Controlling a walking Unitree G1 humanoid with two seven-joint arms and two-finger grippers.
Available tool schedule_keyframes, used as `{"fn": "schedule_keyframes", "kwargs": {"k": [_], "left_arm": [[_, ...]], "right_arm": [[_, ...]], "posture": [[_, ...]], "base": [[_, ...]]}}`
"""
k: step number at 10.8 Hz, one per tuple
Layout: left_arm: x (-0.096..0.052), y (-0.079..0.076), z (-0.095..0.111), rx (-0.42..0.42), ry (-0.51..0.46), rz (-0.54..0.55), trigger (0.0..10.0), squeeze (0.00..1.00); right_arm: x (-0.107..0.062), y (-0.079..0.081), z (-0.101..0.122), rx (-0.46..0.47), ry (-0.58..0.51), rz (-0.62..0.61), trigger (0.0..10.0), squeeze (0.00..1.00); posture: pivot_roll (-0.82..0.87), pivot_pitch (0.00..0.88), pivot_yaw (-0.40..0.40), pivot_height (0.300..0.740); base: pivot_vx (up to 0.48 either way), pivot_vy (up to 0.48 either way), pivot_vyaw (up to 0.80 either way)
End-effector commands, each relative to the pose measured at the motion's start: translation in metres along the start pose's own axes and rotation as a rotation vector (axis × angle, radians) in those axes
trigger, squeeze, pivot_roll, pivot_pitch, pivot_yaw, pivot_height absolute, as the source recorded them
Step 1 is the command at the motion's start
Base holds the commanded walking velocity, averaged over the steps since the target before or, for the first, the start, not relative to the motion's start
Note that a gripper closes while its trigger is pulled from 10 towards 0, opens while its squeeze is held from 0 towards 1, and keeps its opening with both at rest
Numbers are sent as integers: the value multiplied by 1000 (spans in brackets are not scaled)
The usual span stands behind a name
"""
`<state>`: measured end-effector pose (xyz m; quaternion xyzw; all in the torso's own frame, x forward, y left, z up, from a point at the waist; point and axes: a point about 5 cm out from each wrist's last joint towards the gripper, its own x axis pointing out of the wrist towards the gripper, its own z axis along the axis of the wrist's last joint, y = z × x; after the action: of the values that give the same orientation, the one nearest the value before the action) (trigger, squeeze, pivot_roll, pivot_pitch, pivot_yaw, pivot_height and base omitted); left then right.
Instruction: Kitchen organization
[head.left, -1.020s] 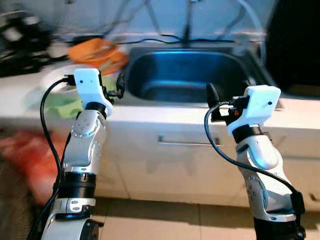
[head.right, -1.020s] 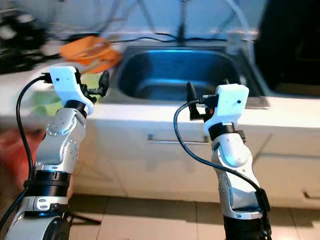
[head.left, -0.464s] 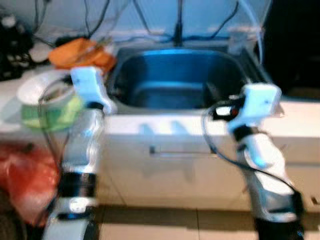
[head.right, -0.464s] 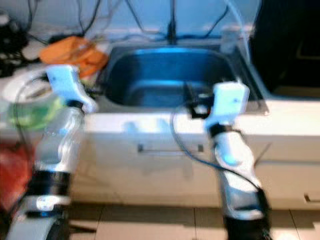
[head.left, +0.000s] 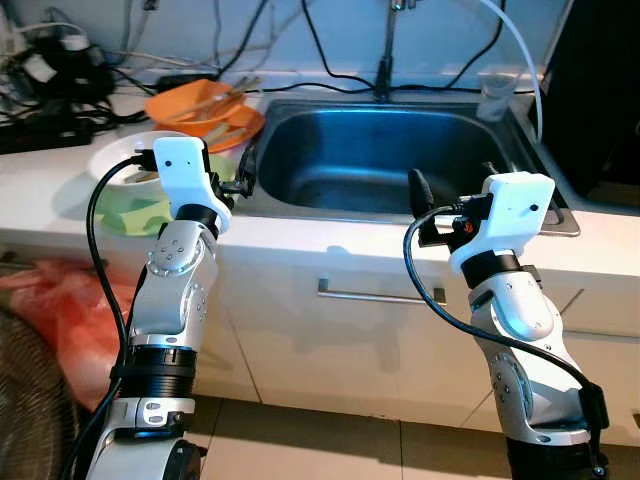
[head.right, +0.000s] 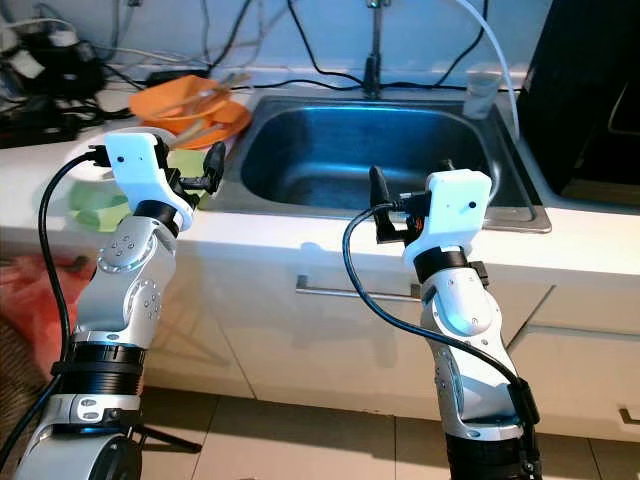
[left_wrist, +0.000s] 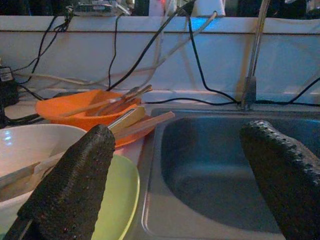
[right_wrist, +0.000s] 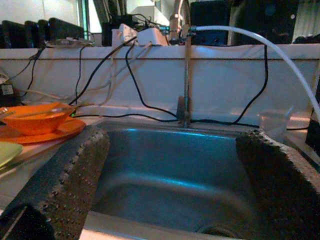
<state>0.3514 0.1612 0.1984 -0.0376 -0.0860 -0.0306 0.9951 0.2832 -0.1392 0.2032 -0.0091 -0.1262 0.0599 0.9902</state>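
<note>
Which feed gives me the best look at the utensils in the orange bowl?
The left wrist view: the orange bowl sits close behind the open left gripper, with the utensils sticking out clearly. Both eye views show the bowl from above, smaller. The right wrist view catches it at the edge, low and side-on.

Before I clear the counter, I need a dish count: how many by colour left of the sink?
Orange bowl: 1
Orange plate: 1
White bowl: 1
Green plate: 1
Total: 4
</note>
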Motion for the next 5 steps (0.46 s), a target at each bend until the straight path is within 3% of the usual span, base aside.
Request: {"fn": "schedule_keyframes", "kwargs": {"k": [1,5], "left_arm": [[1,3,7,20,-31,6,10000,0],[1,-4,19,27,-86,-20,10000,0]], "right_arm": [[0,-2,8,-17,-29,-16,10000,0],[0,-3,18,-47,-76,-22,10000,0]], "posture": [[33,29,66,740],[28,32,63,740]], "base": [[0,0,0],[272,0,0]]}}
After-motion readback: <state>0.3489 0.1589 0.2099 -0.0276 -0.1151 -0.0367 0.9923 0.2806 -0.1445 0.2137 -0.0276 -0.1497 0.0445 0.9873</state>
